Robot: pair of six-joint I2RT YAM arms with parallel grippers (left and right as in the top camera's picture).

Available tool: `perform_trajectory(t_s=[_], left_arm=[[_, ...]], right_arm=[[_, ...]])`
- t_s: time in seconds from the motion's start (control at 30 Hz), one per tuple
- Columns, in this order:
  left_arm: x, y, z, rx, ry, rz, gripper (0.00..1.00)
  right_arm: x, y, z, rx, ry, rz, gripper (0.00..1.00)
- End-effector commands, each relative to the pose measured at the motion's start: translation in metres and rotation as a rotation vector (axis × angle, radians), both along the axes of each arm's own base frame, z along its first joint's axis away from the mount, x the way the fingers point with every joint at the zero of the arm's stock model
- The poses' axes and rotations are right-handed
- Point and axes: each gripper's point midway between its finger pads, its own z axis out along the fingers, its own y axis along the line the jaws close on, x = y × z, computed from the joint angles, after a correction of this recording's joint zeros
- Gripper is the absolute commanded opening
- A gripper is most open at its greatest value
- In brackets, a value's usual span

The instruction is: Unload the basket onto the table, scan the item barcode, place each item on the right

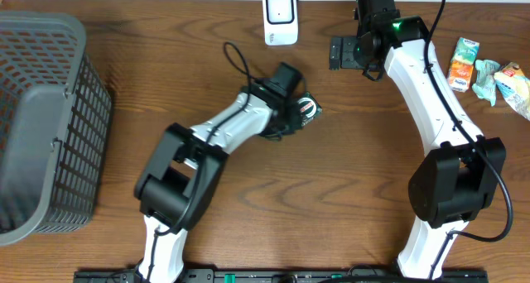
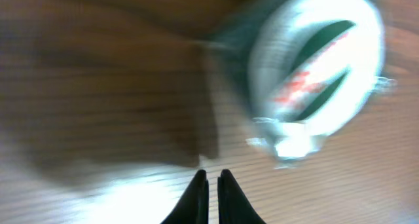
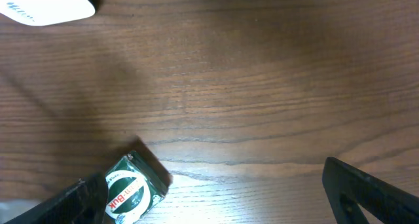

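grey basket (image 1: 83,101) at far left; small square green box lies just beside clenched left jaws; right jaws released.

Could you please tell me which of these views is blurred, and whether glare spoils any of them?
Left wrist: badly smeared, the green-and-white item a mere blur, with glare on the table beside the shut left gripper. Right wrist: sharp, the wood grain crisp. Overhead: sharp except for the blurred left arm, and evenly lit.
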Motion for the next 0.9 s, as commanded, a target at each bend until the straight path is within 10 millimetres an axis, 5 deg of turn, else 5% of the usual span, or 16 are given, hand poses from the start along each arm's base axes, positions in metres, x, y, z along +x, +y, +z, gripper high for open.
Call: perform_trajectory(t_s=[0.0,0.07,0.1,0.23,0.4,0.63,0.8,0.87], left_arm=[[0.032,0.070,0.041,0.121,-0.085,0.145,0.08],[0.033,0.110,0.054,0.183,-0.072,0.222,0.10],[0.031,0.129,0.060,0.197,-0.056,0.255,0.22],[0.020,0.169,0.060,0.239,0.022,0.302,0.40],[-0.001,0.190,0.046,0.276,0.115,0.332,0.98],[-0.011,0.193,0.043,0.291,0.154,0.327,0.98],[-0.011,0.193,0.043,0.291,0.154,0.327,0.98],[-0.011,0.193,0.043,0.291,0.154,0.327,0.98]], right_arm=[[-0.001,0.000,0.001,0.000,-0.002,-0.015,0.99],[-0.001,0.000,0.001,0.000,-0.002,-0.015,0.99],[-0.001,0.000,0.001,0.000,-0.002,-0.015,0.99],[-0.001,0.000,0.001,-0.001,-0.002,-0.015,0.99],[-0.001,0.000,0.001,0.000,-0.002,-0.015,0.99],[-0.002,0.010,0.001,0.054,0.003,0.007,0.99],[-0.011,0.064,-0.006,0.221,0.042,0.257,0.99],[-0.024,0.096,-0.027,0.205,0.070,0.523,0.96]])
